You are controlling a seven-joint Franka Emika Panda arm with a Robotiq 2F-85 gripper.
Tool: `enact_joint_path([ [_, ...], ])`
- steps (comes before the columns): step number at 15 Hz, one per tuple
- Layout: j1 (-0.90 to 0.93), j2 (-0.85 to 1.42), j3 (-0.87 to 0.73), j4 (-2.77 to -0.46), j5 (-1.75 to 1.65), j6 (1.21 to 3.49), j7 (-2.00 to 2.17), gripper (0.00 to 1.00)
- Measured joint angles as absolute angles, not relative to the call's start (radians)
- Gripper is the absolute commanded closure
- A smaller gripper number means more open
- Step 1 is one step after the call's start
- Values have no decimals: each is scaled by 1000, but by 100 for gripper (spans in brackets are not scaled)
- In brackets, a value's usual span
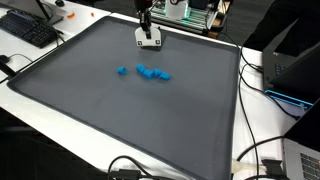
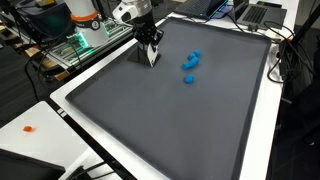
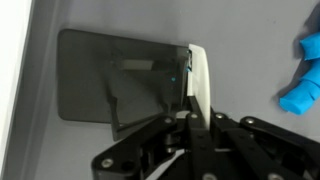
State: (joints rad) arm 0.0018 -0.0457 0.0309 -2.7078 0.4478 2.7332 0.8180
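Nearest the wrist lens: gripper (image 3: 198,112), its black linkage filling the bottom of that view, jaws clamped on a thin white piece (image 3: 201,80) that stands edge-on between them. The piece sits over the grey mat (image 3: 250,40), and in an exterior view it is low against the mat close to one edge (image 1: 149,41), well in from the corners. From the opposite side it shows near that same edge (image 2: 152,57). Room to move: most of the mat (image 1: 130,125) lies bare on the side away from that edge, and I see open surface all the way to the raised rim. Blue blocks (image 1: 150,72) lie in a loose row near the mat's middle, apart from the gripper. The wrist view catches only a few (image 3: 305,80), cut off at the frame's side. Off the mat, a keyboard (image 1: 28,30) sits past one corner and cables (image 1: 128,166) trail along the border, on the white table (image 2: 70,110). The dark rectangle (image 3: 115,75) beside the white piece is the black body of the same stand. Whether the piece's lower edge touches the mat, I cannot tell.
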Motion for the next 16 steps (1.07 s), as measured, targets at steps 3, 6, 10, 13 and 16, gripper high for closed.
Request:
enact_joint_path([
  [3, 3, -44, 31, -2710, 466, 2743, 818, 99],
  [6, 7, -41, 32, -2711, 473, 2750, 819, 99],
  [10, 14, -32, 36, -2711, 472, 2765, 825, 99],
  [13, 14, -31, 38, -2710, 463, 2765, 844, 99],
  [16, 14, -31, 38, -2710, 461, 2765, 856, 99],
])
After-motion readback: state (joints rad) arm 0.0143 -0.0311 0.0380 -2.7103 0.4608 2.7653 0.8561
